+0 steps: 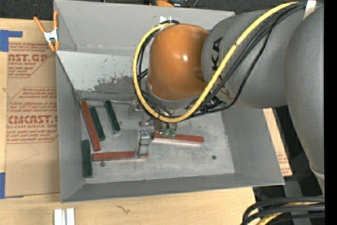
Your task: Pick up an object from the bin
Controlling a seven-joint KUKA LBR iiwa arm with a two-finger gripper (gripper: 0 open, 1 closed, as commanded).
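My gripper reaches down below the orange wrist cover, near the middle of the bin floor. Its lower end is at the right end of a red-brown flat stick that lies crosswise near the front of the bin. Just to its right lies a second red-brown stick, with something small and green at its left end, right next to the gripper. I see nothing held.
At the left of the bin a long red-brown stick lies diagonally, with two dark green sticks beside it. A third green stick lies by the left wall. The arm covers the back right of the bin.
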